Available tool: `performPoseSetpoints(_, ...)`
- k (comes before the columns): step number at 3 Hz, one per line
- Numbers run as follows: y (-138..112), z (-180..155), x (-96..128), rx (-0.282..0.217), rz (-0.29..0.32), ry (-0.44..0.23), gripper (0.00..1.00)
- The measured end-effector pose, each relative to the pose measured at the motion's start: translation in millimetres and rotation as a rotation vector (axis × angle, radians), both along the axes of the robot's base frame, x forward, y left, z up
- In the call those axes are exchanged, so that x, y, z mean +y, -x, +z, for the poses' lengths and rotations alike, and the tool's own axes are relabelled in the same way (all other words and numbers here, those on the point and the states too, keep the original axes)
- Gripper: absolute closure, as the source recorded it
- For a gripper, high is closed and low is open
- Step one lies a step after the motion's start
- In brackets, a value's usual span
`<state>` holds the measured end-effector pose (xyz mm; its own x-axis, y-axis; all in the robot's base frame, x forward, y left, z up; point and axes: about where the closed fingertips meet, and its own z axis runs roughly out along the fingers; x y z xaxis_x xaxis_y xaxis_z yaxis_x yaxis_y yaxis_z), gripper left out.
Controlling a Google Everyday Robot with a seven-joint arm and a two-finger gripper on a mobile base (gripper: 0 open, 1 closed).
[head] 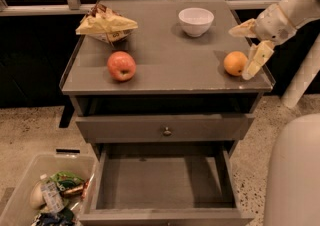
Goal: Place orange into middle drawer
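Orange on cabinet top, just beside spread claw; middle drawer open below.

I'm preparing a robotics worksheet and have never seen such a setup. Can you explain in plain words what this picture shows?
There is one picture, from a single camera looking down at a grey cabinet from its front. The pale jointed thing at the right is a robot arm, ending in a two-fingered claw. The claw is open and holds nothing. It hangs at the cabinet top's right edge, close beside the orange. Also on top are a red-yellow apple, a white bowl and a snack bag. Below, a drawer front with a knob is shut. The open drawer beneath it is pulled out and bare. A plastic bin of rubbish stands on the floor at the left.
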<state>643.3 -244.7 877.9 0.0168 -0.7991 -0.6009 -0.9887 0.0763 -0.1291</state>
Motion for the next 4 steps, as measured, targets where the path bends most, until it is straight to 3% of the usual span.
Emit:
performPoseSetpoints(2,-28,-3,3,-0.056,-0.035,-0.014,0.0)
performPoseSetpoints(3,-29,-7,3,-0.034,-0.038,0.079,0.0)
performPoseSetpoints(4,-30,-18,1,-0.016,-0.054,0.115,0.0)
